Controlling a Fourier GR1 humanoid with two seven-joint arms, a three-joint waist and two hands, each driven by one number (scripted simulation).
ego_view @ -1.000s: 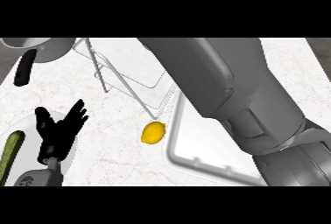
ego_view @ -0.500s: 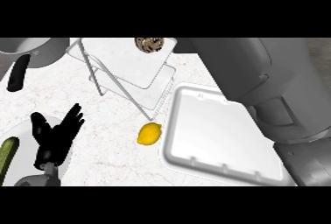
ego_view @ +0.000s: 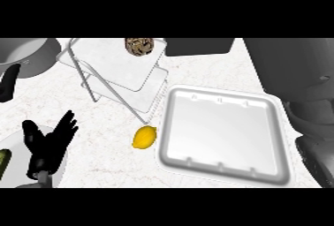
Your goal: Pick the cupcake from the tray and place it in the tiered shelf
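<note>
**Right forearm pulled back off the tray**

Since a second ago the grey arm has swung clear and now fills the right edge; the right hand is out of view. Beside it lies the white tray. Left of that stands the wire tiered shelf. At lower left the left hand rests, fingers spread. A lemon lies just beside the tray. The cupcake sits at the shelf's far end.

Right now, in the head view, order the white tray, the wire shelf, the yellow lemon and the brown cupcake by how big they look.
1. White rectangular tray
2. Wire tiered shelf
3. Yellow oval lemon and brown round cupcake: these look about alike, so unranked.
</note>
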